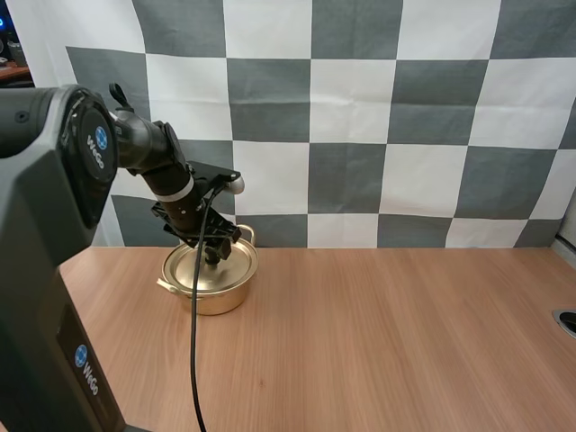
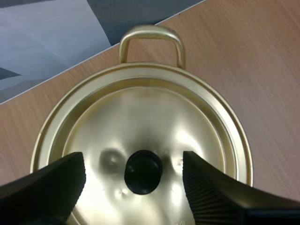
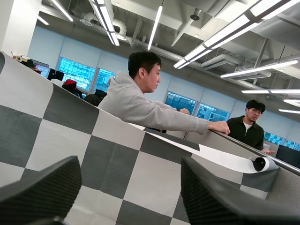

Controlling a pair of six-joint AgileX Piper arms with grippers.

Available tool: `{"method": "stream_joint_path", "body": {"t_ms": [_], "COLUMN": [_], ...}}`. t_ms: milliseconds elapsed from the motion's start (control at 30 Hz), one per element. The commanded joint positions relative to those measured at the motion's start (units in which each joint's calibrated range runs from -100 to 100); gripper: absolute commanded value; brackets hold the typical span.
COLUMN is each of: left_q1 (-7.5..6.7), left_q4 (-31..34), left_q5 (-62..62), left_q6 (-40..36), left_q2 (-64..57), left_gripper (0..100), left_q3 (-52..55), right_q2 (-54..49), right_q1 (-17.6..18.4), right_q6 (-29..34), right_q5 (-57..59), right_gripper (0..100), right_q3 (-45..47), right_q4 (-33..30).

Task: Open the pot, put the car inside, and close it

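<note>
A gold pot (image 1: pixel 209 286) with its gold lid (image 1: pixel 220 267) on stands at the back left of the wooden table (image 1: pixel 378 333). My left gripper (image 1: pixel 213 253) hangs straight over the lid. In the left wrist view my left gripper (image 2: pixel 133 162) is open, its two fingers (image 2: pixel 51 185) standing on either side of the lid's black knob (image 2: pixel 143 171) without touching it. The lid (image 2: pixel 140 112) sits flat on the pot, and one looped pot handle (image 2: pixel 151 40) shows beyond it. My right gripper (image 3: pixel 130 165) is open and holds nothing, raised and pointing at the backdrop.
A small dark round thing (image 1: pixel 567 321) lies at the table's right edge. Bare wood stretches from the pot to the right and the front. Two people (image 3: pixel 140 101) are behind the backdrop, one with an arm resting on its top edge.
</note>
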Motion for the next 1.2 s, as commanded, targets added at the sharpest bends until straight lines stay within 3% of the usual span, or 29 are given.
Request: {"method": "stream_joint_path", "body": {"t_ms": [0,567,767,967,1100,1133,1167], "left_q1": [0.00,0.00,0.07,0.61,0.61,0.61,0.61], "left_q4": [0.41,0.65,2.65,7.30,8.77,8.77,8.77], "left_q5": [-0.73,-5.10,1.44,-1.33,2.27,3.42,4.48], "left_q6": [0.01,0.37,2.29,-5.27,-5.63,-6.35,-8.45], "left_q2": [0.08,0.08,0.08,-0.18,-2.19,-2.85,-3.80], "left_gripper": [100,100,100,100,100,76,40], "left_q3": [0.05,-0.07,-1.79,-6.78,-10.66,-11.88,-13.17], "right_q2": [-0.01,-0.01,-0.01,-0.01,-0.01,-0.01,-0.01], "right_q1": [-0.03,-0.03,-0.03,-0.03,-0.03,-0.03,-0.03], "right_q6": [0.05,0.05,0.05,0.05,-0.05,-0.05,-0.15], "right_q5": [0.06,0.06,0.06,0.06,0.06,0.06,0.06], "right_gripper": [100,100,100,100,100,100,100], "right_q3": [0.04,0.04,0.04,0.04,0.04,0.04,0.04], "right_q4": [0.24,0.05,-0.28,-0.39,-0.63,-0.75,-0.75]}}
